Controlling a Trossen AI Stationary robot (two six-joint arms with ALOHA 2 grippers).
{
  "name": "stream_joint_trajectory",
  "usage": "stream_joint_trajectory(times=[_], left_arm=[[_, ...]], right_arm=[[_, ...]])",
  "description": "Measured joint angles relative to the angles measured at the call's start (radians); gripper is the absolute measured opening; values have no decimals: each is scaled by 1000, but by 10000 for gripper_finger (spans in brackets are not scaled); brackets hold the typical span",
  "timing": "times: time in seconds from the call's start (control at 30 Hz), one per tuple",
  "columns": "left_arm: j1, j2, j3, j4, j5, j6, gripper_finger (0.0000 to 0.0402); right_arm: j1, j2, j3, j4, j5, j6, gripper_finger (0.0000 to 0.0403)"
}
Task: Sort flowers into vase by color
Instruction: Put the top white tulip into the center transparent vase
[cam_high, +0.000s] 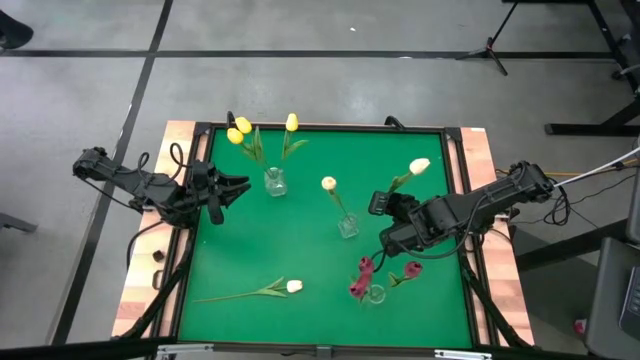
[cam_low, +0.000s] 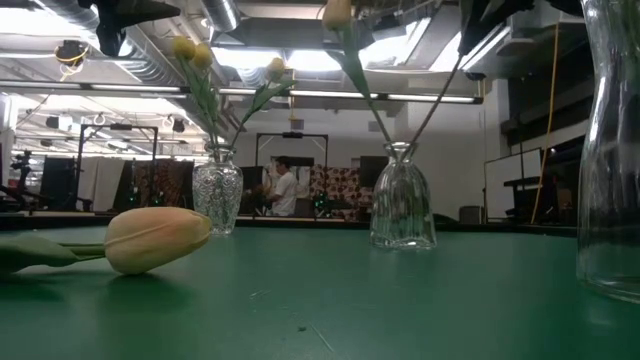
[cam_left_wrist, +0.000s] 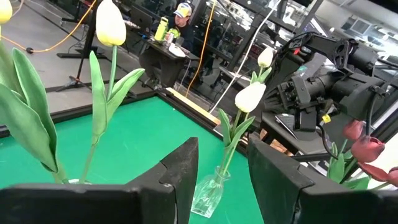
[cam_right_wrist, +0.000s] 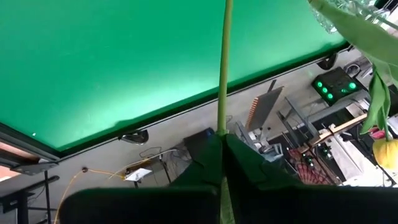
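Observation:
My right gripper hangs above the table's right half, shut on a cream-white tulip. In the low view its stem slants down to the neck of the middle glass vase, which holds another cream tulip. Whether the stem's end is inside, I cannot tell. Yellow tulips stand in the far-left vase. Dark red tulips stand in the near vase. One cream tulip lies flat on the cloth. My left gripper is open beside the yellow vase, holding nothing. My right gripper pinches the cream tulip's thin green stem between its two shut fingers, which lie across the stem. The flower is lifted off the table and tilted, its head up toward the far right and its lower end down by the middle vase.
The green cloth is framed by a raised dark border on a wooden table. The near left of the cloth holds only the lying tulip. The middle and near vases stand close around the right arm. A person sits in the room behind the table.

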Motion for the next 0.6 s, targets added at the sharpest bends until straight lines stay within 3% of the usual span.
stream_joint_trajectory(times=[0.6], left_arm=[[0, 0, 0, 0, 0, 0, 135]], right_arm=[[0, 0, 0, 45, 41, 28, 21]])
